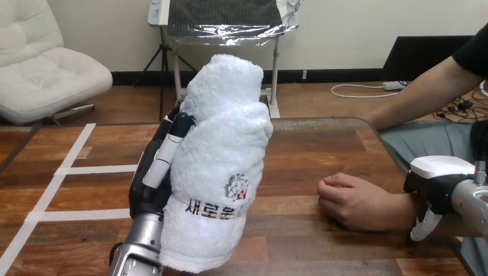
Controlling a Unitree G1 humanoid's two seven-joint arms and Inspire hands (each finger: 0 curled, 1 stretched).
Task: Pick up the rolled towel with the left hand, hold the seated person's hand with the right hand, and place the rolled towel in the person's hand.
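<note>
Bright even light, soft sheen on table (322, 144), faint shadows

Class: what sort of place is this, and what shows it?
Probably a robot test station: a wooden table marked with white tape, the left hand gripping a rolled towel, a person's hand resting on the table.

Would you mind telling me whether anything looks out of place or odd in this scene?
Mostly in order. The left hand grips the rolled towel upright above the table. One oddity: the person's hand, with the right hand at its wrist, lies knuckles-up in a loose fist, so no open palm is ready for the towel.
</note>
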